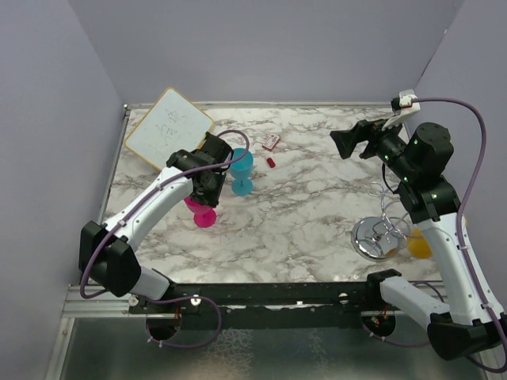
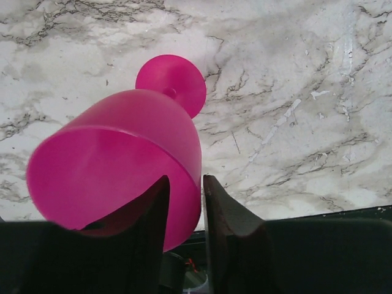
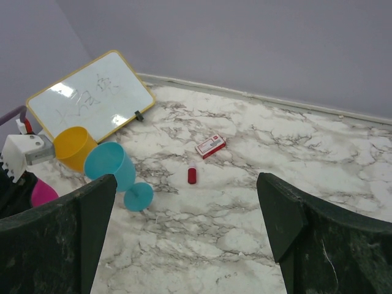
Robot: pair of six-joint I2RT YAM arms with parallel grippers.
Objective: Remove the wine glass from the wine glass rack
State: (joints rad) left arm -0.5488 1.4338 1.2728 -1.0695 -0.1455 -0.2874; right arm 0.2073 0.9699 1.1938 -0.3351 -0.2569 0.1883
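Note:
The wine glass rack (image 1: pixel 375 237), a silver wire stand on a round shiny base, stands at the right front beside my right arm. A yellow glass (image 1: pixel 418 244) sits at its right side, partly hidden by the arm. My left gripper (image 1: pixel 204 188) (image 2: pixel 185 181) is opening at the rim of a pink wine glass (image 1: pixel 204 215) (image 2: pixel 122 165), with one finger inside the bowl and one outside. The glass's foot is on the marble. My right gripper (image 1: pixel 342 143) (image 3: pixel 185 180) is open and empty, held high over the table's right middle, away from the rack.
A teal wine glass (image 1: pixel 242 169) (image 3: pixel 110 164) stands next to the left gripper, and a yellow cup (image 3: pixel 73 147) is beside it. A whiteboard (image 1: pixel 169 127) (image 3: pixel 92 95) lies at the back left. A red-and-white box (image 1: pixel 271 142) (image 3: pixel 211 146) and a small red bottle (image 1: pixel 270 162) (image 3: pixel 192 176) lie mid-table. Walls close three sides.

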